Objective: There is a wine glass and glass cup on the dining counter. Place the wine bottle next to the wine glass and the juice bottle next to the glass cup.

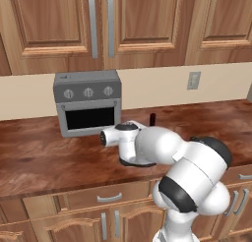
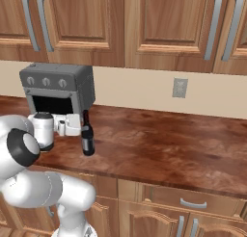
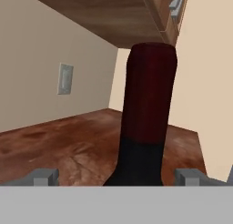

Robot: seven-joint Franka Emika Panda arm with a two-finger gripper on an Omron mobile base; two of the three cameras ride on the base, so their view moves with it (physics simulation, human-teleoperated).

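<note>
Rendered kitchen, even diffuse light, moderate brightness, no visible lamp.

Shadows faint: soft dark patch under the toaster oven (image 2: pixel 58 94) and beneath the upper cabinets (image 2: pixel 125 24). Dull sheen on the wood counter (image 2: pixel 169 139), no hard glare. Hand view coarse and soft; the wine bottle (image 3: pixel 148 114) close up reads blurred at its edges. No edge distortion.

I see wine bottle (image 2: pixel 87 135) standing upright on narrower wood counter (image 2: pixel 159 139) backed by cabinets, just in front of grey toaster oven's (image 2: pixel 58 89) right corner. Slim, near-black body, dark red top. In hand view its neck (image 3: pixel 148 109) fills centre, close up.
</note>
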